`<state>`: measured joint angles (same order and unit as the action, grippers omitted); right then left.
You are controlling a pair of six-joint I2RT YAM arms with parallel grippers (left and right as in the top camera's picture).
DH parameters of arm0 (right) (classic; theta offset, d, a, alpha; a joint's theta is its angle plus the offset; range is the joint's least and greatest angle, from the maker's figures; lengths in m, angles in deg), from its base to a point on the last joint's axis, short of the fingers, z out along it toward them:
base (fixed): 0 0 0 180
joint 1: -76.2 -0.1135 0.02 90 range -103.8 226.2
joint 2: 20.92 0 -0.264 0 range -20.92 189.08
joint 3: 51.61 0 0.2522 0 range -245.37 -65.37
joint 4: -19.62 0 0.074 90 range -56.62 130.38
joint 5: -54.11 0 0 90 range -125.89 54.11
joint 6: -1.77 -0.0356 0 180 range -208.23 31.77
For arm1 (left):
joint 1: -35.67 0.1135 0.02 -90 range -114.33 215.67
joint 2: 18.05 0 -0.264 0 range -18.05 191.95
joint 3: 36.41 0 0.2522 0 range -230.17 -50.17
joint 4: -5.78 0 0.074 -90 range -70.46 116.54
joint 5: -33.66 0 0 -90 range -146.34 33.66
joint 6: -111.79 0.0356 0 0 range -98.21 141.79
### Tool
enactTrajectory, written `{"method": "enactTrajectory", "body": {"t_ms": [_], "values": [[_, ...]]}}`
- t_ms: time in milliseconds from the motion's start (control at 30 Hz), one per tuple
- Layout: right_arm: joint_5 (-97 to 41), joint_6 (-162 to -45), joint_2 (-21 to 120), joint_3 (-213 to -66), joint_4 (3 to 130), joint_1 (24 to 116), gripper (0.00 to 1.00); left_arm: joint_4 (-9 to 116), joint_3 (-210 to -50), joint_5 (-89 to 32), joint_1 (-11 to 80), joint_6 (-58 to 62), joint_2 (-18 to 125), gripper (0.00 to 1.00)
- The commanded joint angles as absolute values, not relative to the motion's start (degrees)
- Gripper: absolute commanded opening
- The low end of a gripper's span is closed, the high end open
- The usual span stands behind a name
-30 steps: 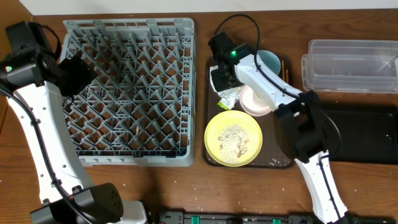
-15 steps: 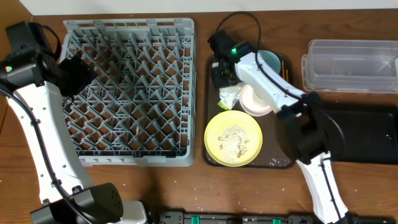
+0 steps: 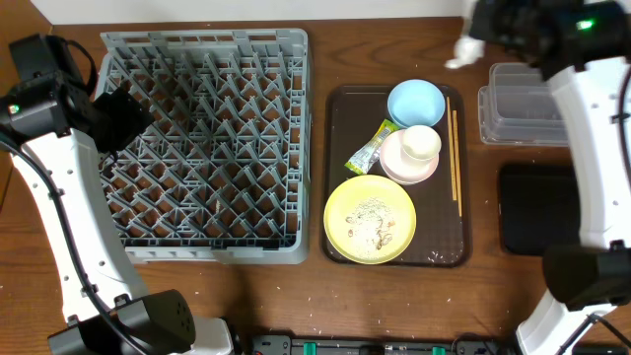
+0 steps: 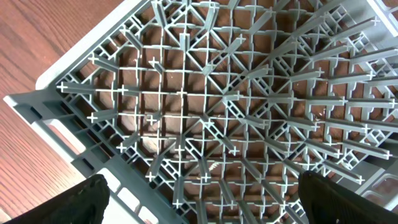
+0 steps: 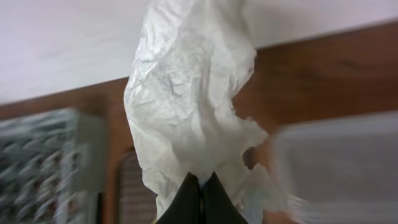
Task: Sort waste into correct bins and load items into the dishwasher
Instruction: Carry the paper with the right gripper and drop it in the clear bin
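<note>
Brown wood-grain counter (image 3: 256, 296) under soft, even light; white wall (image 3: 197, 10) along the far edge, blurred in the right wrist view; dark equipment strip (image 3: 375, 346) with green marks at the near edge.

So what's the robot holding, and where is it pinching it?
The right gripper is shut on the crumpled white paper, pinching one end while the rest hangs loose. The left gripper is open, holding nothing.

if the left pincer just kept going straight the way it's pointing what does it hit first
The large square grey plastic dish rack. The open left pincer points straight into it near one corner, with nothing showing in between. How much gap remains is unclear from this view.
</note>
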<state>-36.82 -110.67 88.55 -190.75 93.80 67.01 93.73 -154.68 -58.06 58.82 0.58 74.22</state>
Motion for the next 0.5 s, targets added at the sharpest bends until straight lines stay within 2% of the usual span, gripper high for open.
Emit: {"method": "enactTrajectory", "body": {"t_ms": [0,333,400,433,467], "values": [[-38.4,-113.9,91.0,-189.0,96.0,73.2,0.01,93.9,-155.1,-58.5,59.0,0.1,74.4,0.98],[-41.5,-123.4,97.4,-187.2,94.7,82.3,0.01,93.9,-155.1,-58.5,59.0,0.1,74.4,0.98],[-41.5,-123.4,98.6,-187.2,94.3,83.1,0.12,93.9,-155.1,-58.5,59.0,0.1,74.4,0.98],[-41.5,-123.3,99.1,-187.2,94.4,83.4,0.26,93.9,-155.1,-58.5,59.0,0.1,74.4,0.98],[-41.3,-123.3,99.4,-187.2,94.6,83.6,0.34,93.9,-155.1,-58.5,59.0,0.1,74.4,0.98]]}}
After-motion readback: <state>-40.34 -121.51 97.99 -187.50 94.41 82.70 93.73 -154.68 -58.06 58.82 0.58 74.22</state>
